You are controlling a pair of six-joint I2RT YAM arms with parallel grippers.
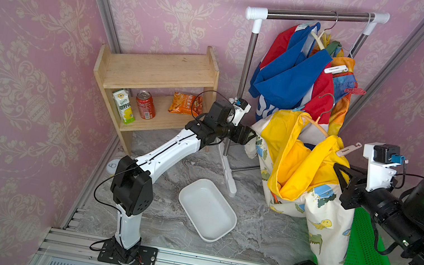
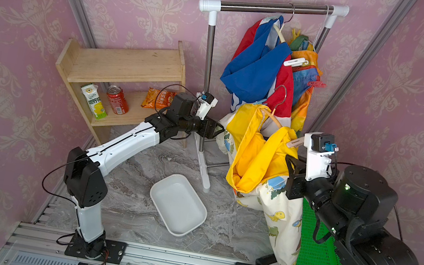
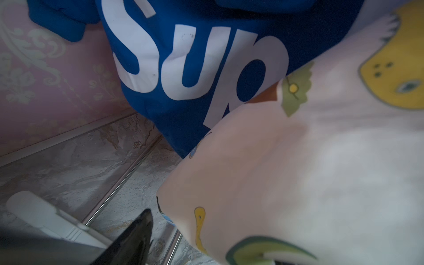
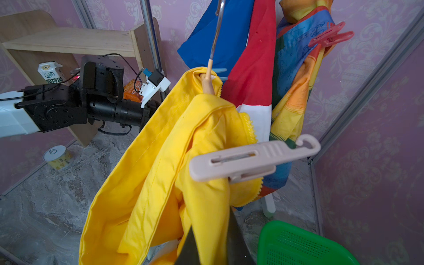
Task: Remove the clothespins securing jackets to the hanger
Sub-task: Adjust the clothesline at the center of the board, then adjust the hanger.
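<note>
Fabric of yellow jacket [image 4: 160,149] pinched in right gripper [image 4: 211,231], near beige clothespin [image 4: 250,158]; left gripper [image 1: 250,138] spread wide, touching dinosaur-print side of jacket

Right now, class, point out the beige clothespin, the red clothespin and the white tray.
beige clothespin [image 4: 275,150]: right wrist view, ridged grip.
red clothespin [image 4: 325,40]: right wrist view, middle of body.
white tray [image 1: 206,209]: a top view, bare floor inside.

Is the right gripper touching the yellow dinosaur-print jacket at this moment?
Touching. The right wrist view shows the right gripper shut on a fold of the yellow jacket, with the fabric pinched between its two dark fingers.
</note>
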